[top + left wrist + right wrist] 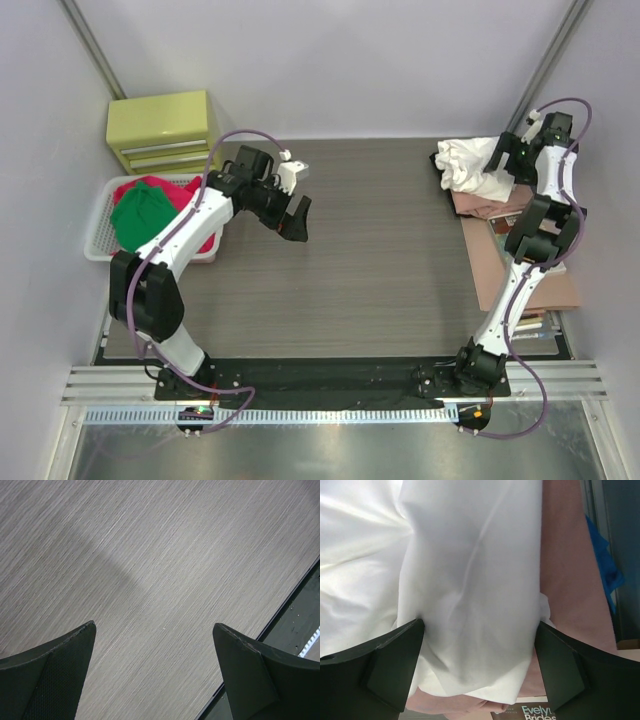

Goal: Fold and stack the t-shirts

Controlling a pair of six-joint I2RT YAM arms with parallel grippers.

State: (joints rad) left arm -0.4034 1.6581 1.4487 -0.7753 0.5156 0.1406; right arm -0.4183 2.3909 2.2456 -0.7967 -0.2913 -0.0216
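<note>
The job looks well under way. On the top view a white t-shirt (462, 160) lies crumpled at about 2 o'clock on the surface (380, 260), on top of a salmon-pink t-shirt (478, 205) that lies flatter beneath it; whether that one counts as folded I cannot tell. A red t-shirt (132, 186) and a green t-shirt (140, 215) sit bunched in a white slotted basket (95, 245) at about 9 o'clock, unfolded, and no neat stack shows anywhere. The right gripper (479, 625) hangs over the white shirt with its fingers (390, 665) spread wide, straddling a thick fold of the cloth without pinching it, so it holds nothing. The left gripper (155, 627) is equally wide apart and empty, hovering over bare surface at about 10 o'clock, near the basket. A book (535, 713) peeps out under the salmon cloth at the wrist view's 6 o'clock edge. The surface is grey-brown with a fine wood grain and a dark rail along its near edge; plain pale walls close in three sides, and a yellow-green drawer unit (165, 130) stands at 11 o'clock beyond the basket.
</note>
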